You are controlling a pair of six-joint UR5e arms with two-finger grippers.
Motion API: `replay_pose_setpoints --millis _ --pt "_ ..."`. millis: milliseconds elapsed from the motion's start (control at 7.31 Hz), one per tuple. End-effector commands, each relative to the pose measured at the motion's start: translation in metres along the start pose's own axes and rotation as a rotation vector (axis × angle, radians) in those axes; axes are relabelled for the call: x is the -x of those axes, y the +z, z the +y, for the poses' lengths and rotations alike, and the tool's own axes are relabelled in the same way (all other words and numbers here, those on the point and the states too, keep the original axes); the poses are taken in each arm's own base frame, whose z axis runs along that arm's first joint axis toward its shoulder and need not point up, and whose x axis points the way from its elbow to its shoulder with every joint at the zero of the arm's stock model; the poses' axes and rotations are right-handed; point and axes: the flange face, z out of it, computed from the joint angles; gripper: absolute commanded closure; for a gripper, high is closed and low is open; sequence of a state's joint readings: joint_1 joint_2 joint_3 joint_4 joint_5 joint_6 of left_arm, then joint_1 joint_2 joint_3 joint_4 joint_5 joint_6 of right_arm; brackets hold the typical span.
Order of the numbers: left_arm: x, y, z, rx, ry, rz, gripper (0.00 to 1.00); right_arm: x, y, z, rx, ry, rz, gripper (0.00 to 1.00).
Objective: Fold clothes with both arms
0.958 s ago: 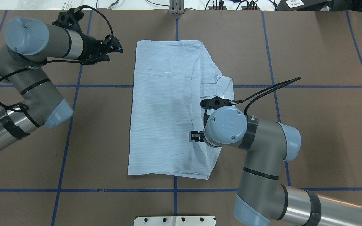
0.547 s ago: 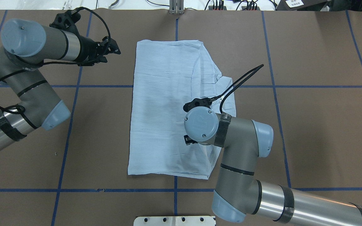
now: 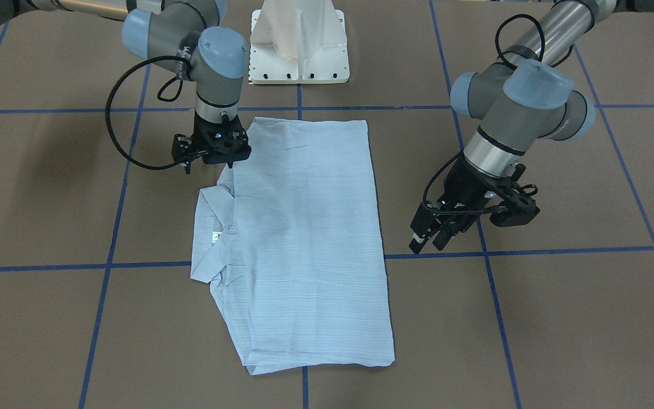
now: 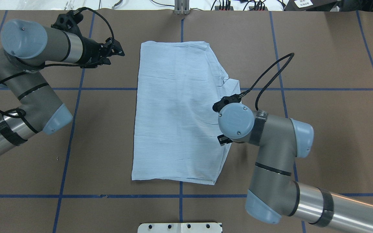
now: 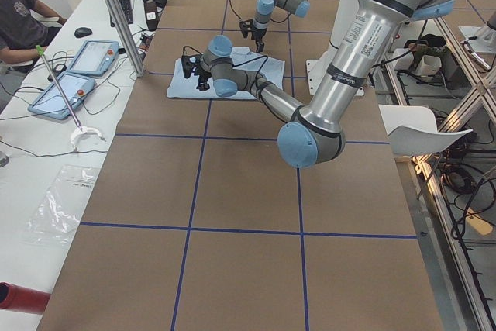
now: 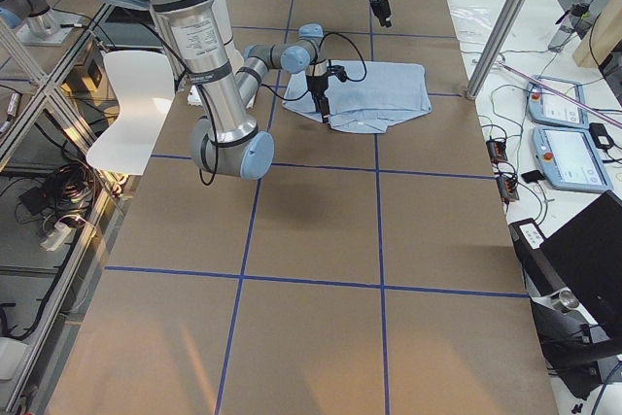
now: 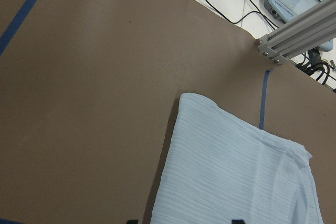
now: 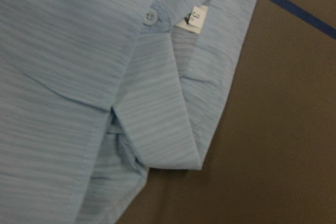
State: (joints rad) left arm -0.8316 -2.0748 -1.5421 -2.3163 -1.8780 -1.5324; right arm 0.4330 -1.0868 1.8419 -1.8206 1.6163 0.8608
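At the centre of the overhead view, a folded light-blue shirt lies flat on the brown bench.
Left arm hovers upper left, clear of it, jaws spread; right arm stands over the collar edge, its jaws wide open.

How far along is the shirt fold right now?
Done: the shirt lies flat in a long narrow rectangle, with no sleeve showing. In hand: the right gripper points down at the shirt's edge beside the collar, which sticks out sideways; it is open and grips no cloth. The left gripper hovers open, off the cloth. Left: probably a crosswise fold to shorten it.
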Motion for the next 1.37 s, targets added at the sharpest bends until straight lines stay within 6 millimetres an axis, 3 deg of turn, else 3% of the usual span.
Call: replay_pose_setpoints --millis 0,410,684,821,958,1231 --pt "-0.004 -0.003 0.001 0.001 0.003 0.009 0.34 -0.023 -0.015 0.016 -0.019 0.033 -0.012 0.0" --pt "-0.014 -0.019 0.006 0.001 0.0 0.003 0.34 0.02 -0.026 0.04 -0.005 0.358 -0.079 0.0" --pt "-0.017 -0.021 0.009 0.006 -0.001 -0.004 0.34 0.063 -0.037 0.066 0.021 0.774 -0.222 0.0" --pt "-0.016 -0.021 0.009 0.006 -0.002 -0.006 0.34 0.104 -0.037 0.101 0.016 0.937 -0.287 0.0" --pt "-0.017 -0.021 0.009 0.004 -0.001 -0.005 0.34 0.119 -0.045 0.108 -0.004 1.123 -0.35 0.0" --pt "-0.018 -0.022 0.009 0.003 0.0 -0.002 0.34 0.128 -0.041 0.123 0.055 1.393 -0.352 0.06"
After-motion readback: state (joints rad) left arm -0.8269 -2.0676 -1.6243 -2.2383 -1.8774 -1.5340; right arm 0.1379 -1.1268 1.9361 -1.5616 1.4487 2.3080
